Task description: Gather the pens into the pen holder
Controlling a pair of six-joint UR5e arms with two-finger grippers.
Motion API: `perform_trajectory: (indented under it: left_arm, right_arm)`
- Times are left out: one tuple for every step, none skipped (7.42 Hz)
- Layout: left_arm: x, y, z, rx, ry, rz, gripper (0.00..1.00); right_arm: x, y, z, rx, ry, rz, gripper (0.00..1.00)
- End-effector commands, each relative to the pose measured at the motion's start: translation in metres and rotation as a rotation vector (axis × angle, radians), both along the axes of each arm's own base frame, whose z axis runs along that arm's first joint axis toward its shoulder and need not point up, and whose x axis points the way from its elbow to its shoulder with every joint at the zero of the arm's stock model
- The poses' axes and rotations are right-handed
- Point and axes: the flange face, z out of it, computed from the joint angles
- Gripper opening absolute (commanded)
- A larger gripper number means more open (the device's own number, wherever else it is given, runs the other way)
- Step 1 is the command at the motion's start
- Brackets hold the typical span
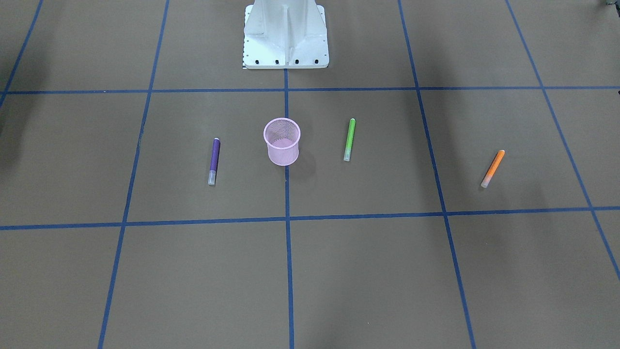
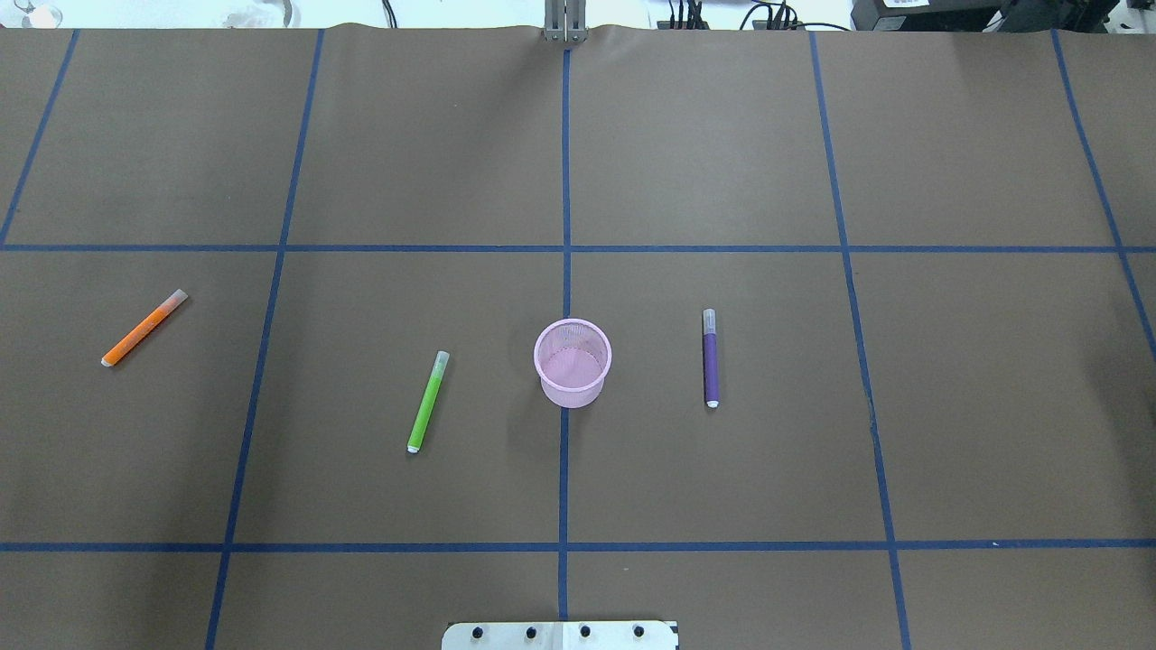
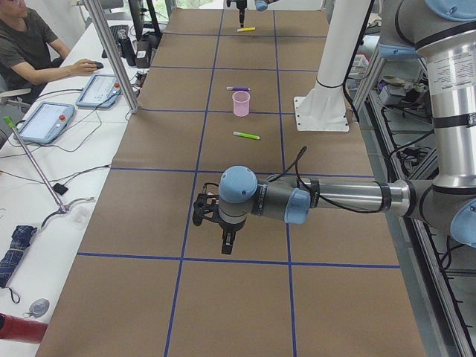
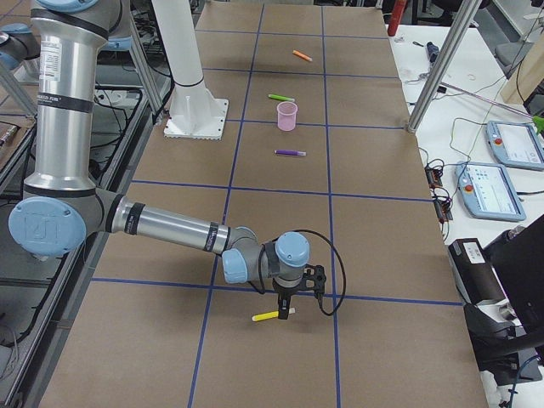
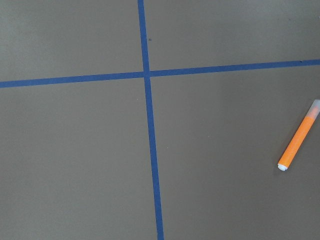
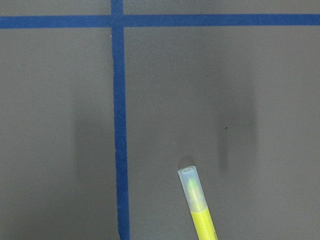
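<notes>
In the right-side view, the right gripper (image 4: 283,309) is seen nearest, just above a yellow pen (image 4: 269,316) that is missed by the overhead and front cameras. Farther on are the purple pen (image 4: 290,153), the upright pink pen holder (image 4: 287,116), the green pen (image 4: 281,98) and the orange pen (image 4: 302,56), all 4 pens lying flat. The left gripper (image 3: 227,242) is shown only from the side. How far either gripper is open cannot be told.

Pink pen holder (image 2: 571,392), purple pen (image 2: 711,366)

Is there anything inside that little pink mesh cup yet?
Nothing: the overhead view looks into the pink cup and shows its bare bottom. The purple pen, green pen and orange pen lie outside it. Its mesh wall hides almost nothing.
</notes>
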Motion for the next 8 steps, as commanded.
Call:
perform_trajectory:
  left_arm:
    - [0.000,-0.001,-0.001,0.002,0.000,0.000,1.00]
    - [0.000,-0.001,-0.001,0.003,-0.002,0.000,1.00]
    - [0.000,-0.001,-0.002,0.005,0.000,0.000,1.00]
    - [0.000,-0.001,-0.002,0.005,0.000,0.000,1.00]
    - [0.000,-0.001,-0.002,0.006,-0.002,0.001,1.00]
    - [0.000,-0.001,-0.002,0.005,-0.001,0.000,1.00]
    - [0.000,-0.001,-0.002,0.008,-0.002,0.001,1.00]
    - [0.000,-0.001,-0.002,0.006,-0.001,0.000,1.00]
  right_arm:
    - [-0.003,-0.002,0.002,0.012,0.005,-0.020,0.94]
    - [-0.007,-0.007,0.007,0.006,0.007,-0.032,0.93]
    - [-0.008,-0.009,0.008,0.011,0.007,-0.037,0.92]
    - [-0.008,-0.008,0.011,0.006,0.010,-0.037,0.91]
    - [-0.008,-0.008,0.013,0.001,0.011,-0.039,0.89]
    - [-0.011,-0.007,0.018,-0.008,0.013,-0.045,0.88]
    - [-0.012,-0.010,0.019,-0.011,0.013,-0.047,0.88]
    - [-0.013,-0.009,0.022,-0.017,0.015,-0.048,0.85]
